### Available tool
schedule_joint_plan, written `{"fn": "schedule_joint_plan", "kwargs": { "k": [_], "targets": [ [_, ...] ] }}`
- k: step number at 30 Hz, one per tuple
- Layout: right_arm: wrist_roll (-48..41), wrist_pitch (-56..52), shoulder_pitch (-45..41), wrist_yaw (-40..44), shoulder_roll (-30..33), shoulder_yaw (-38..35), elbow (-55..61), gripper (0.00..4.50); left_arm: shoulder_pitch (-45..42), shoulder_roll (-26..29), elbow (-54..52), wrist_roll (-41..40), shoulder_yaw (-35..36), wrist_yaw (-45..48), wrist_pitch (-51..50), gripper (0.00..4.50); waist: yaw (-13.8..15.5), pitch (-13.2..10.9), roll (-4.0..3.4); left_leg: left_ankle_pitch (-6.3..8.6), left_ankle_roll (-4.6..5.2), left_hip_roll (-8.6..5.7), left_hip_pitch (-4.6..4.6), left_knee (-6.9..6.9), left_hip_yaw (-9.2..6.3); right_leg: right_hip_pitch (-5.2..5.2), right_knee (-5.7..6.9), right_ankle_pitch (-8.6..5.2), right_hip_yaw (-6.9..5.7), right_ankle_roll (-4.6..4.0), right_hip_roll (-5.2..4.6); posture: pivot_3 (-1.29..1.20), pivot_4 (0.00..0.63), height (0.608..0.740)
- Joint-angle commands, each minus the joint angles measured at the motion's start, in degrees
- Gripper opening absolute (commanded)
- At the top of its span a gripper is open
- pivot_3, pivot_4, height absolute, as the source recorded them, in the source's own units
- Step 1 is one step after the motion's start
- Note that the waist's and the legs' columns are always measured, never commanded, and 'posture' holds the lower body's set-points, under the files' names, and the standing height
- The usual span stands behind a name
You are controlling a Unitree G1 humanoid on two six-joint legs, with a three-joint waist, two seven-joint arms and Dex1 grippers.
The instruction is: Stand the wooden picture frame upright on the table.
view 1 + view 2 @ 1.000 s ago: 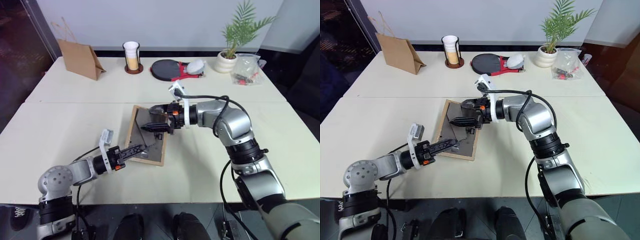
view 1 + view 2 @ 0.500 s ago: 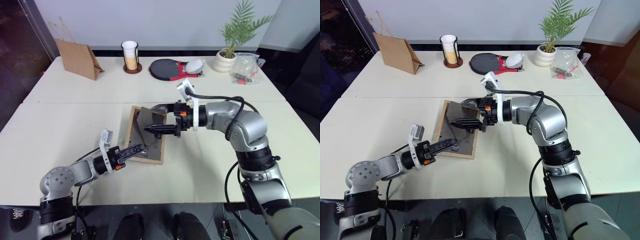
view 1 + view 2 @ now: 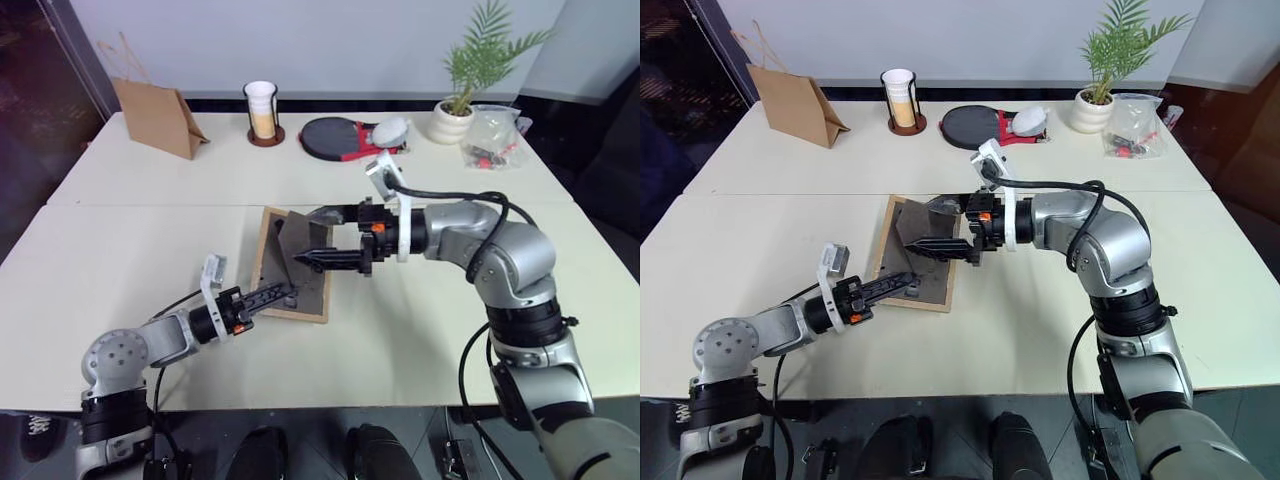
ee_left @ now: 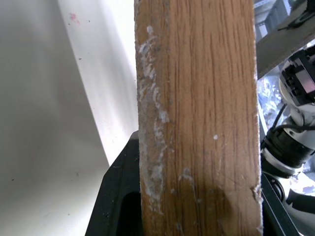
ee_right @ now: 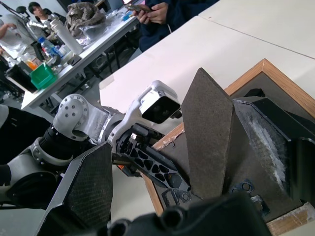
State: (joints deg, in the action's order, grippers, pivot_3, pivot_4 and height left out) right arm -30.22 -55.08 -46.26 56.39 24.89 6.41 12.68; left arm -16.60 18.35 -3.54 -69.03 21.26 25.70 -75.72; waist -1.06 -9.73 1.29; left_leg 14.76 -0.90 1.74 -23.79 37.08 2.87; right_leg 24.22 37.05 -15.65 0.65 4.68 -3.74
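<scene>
Lying face down near the middle of the table (image 3: 110, 250), just on the near side of the seam, the wooden picture frame (image 3: 292, 266) shows its dark back panel, with the fold-out stand (image 3: 298, 232) raised off the panel as a tilted flap. The left gripper (image 3: 283, 293) is clamped on the frame's near edge; its wrist view shows the wood rail between the black fingers (image 4: 118, 196). The right gripper (image 3: 312, 237) reaches in from the right with fingers spread wide, one on each side of the raised stand; whether they touch it cannot be told.

Along the far edge of the table, from left to right: a brown paper bag (image 3: 158, 117); a black holder (image 3: 265, 118) containing a stack of paper cups; a black-faced paddle with a red handle (image 3: 335, 138) under a white object; a potted palm (image 3: 462, 95) in a white pot; and a clear plastic bag (image 3: 496, 138) with red pieces inside. All stand well apart from the frame. No writing is legible.
</scene>
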Motion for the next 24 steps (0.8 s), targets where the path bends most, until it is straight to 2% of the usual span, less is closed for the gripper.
{"fn": "schedule_joint_plan", "kwargs": {
  "k": [1, 8, 13, 17, 20, 24],
  "targets": [
    [-3.5, 0.3, 0.3, 2.3, -0.2, 2.3, 3.9, 4.48, -2.9, -0.9, -2.7, -4.3, 1.1, -2.5, 0.9, 0.96, 0.0, 0.0, 0.00, 0.00, 0.00, 0.00, -0.05, 0.01, 0.00, 0.05, 0.01, 0.03, 0.00, 0.05, 0.00, 0.00, 0.150, 0.740],
    [-3.6, 1.0, 1.0, 2.5, 1.1, 1.9, 4.5, 4.48, -4.4, -1.5, -4.1, -9.9, 0.8, -9.3, 1.0, 0.96, 0.2, 0.0, 0.00, -0.01, 0.01, -0.02, -0.20, 0.06, -0.01, 0.14, 0.00, 0.04, -0.02, 0.08, 0.00, 0.00, 0.150, 0.740],
    [-0.3, 4.3, 0.9, 1.4, 1.3, 4.0, 2.1, 4.48, -4.0, -0.4, -5.1, -12.9, -0.2, -10.5, 1.0, 0.96, 0.0, 0.0, 0.00, -0.01, 0.01, -0.02, -0.20, 0.06, 0.00, 0.14, 0.00, 0.04, -0.02, 0.08, 0.04, 0.00, 0.150, 0.740],
    [7.4, 11.8, 0.6, 0.3, 4.2, 7.6, -1.4, 4.48, -3.5, 1.0, -5.5, -14.1, -1.0, -10.2, 1.2, 0.96, 0.1, 0.0, 0.00, -0.02, 0.01, -0.03, -0.20, 0.09, 0.01, 0.14, 0.02, 0.04, -0.02, 0.08, 0.07, 0.00, 0.150, 0.740],
    [8.3, 13.9, 0.6, 0.8, 5.8, 6.9, -2.4, 4.48, -3.2, 1.8, -5.4, -14.6, -1.4, -9.9, 1.8, 0.96, 0.3, 0.0, 0.00, -0.02, 0.01, -0.04, -0.24, 0.16, 0.02, 0.14, 0.01, 0.05, -0.02, 0.09, 0.10, 0.00, 0.150, 0.740],
    [14.6, 22.1, 1.8, 0.4, 12.1, 6.3, -2.8, 4.48, -2.0, 2.7, -5.3, -14.3, -2.0, -8.8, 2.8, 0.96, 0.4, 0.0, 0.00, -0.02, 0.02, -0.05, -0.29, 0.20, 0.01, 0.14, -0.01, 0.05, -0.06, 0.09, 0.12, 0.00, 0.150, 0.740]
  ]
}}
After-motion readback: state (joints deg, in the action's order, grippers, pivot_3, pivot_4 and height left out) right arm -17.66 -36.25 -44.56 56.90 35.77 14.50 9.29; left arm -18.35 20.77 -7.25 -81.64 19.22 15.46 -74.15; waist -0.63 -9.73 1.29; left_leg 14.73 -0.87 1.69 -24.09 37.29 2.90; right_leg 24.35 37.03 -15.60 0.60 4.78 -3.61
